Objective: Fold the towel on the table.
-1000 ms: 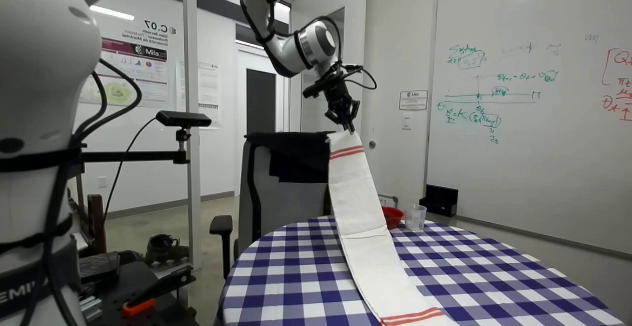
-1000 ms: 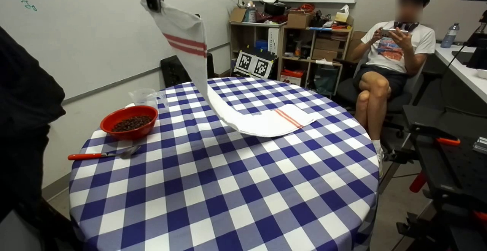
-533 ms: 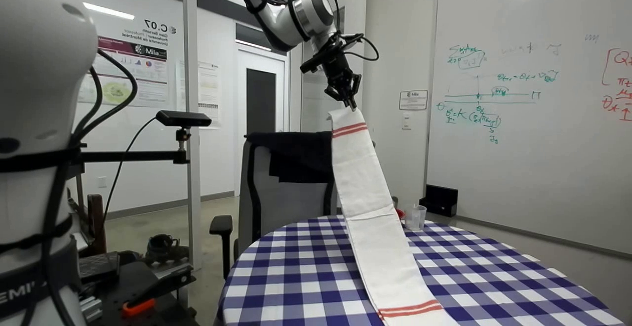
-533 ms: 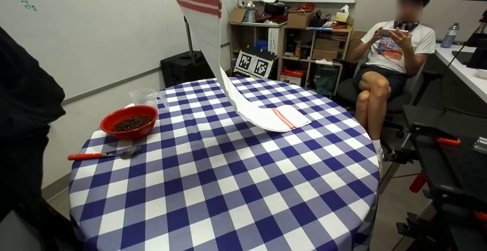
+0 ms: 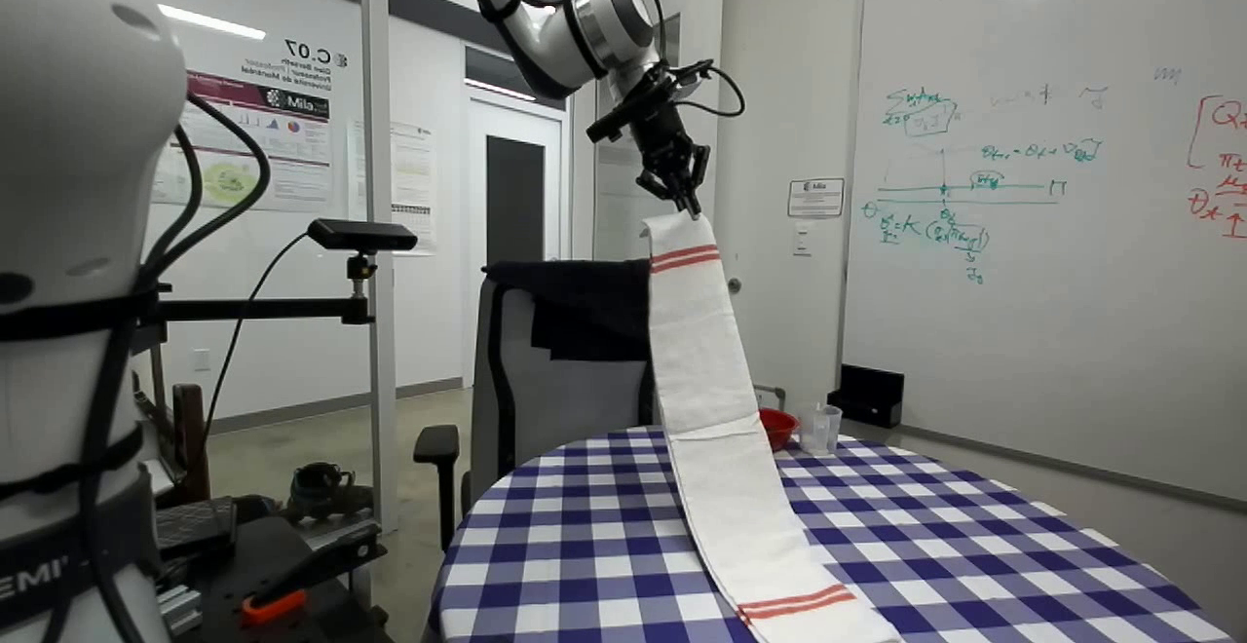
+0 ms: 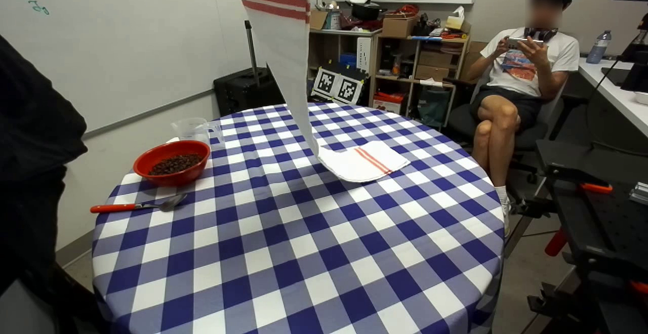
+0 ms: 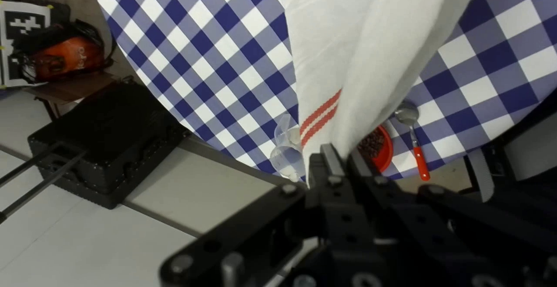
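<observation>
- One towel, white, with paired red stripes near each end: raised well above the blue-and-white checked tabletop at its upper end, lying on it at its lower. In an exterior view the hanging length narrows downward and bends sharply on meeting the tabletop.
- Gripper: above the tabletop; fingers closed together, pinching the towel's upper end, above the stripes, between their tips.
- Red bowl, holding small dark pieces: on the tabletop, near its edge; partly hidden by the towel in the wrist view.
- Clear plastic jug: on the tabletop, near its edge.
- Spoon: on the tabletop, red handle pointing outward, its tip at the edge.
- Chair, dark cloth over its back: behind the tabletop in an exterior view.
- Person, seated, holding a phone: beyond the tabletop in an exterior view.
</observation>
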Controlling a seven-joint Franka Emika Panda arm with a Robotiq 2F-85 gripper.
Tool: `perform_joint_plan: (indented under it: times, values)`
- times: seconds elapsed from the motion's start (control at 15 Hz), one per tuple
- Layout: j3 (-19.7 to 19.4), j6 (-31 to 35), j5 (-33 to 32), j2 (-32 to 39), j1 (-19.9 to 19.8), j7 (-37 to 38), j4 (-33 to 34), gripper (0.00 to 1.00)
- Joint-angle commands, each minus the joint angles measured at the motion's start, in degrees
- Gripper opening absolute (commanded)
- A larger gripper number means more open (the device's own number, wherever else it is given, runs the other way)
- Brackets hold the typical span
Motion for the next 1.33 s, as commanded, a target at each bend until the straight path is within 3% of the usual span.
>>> perform_joint_plan:
  times: [0.0,1.27]
  values:
    - [-0.05,-2.48,-3.60,-4.63,-2.09,0.20,-4.52,0.01]
    - [0.08,-8.12,-14.85,-23.26,-12.87,4.95,-25.35,0.01]
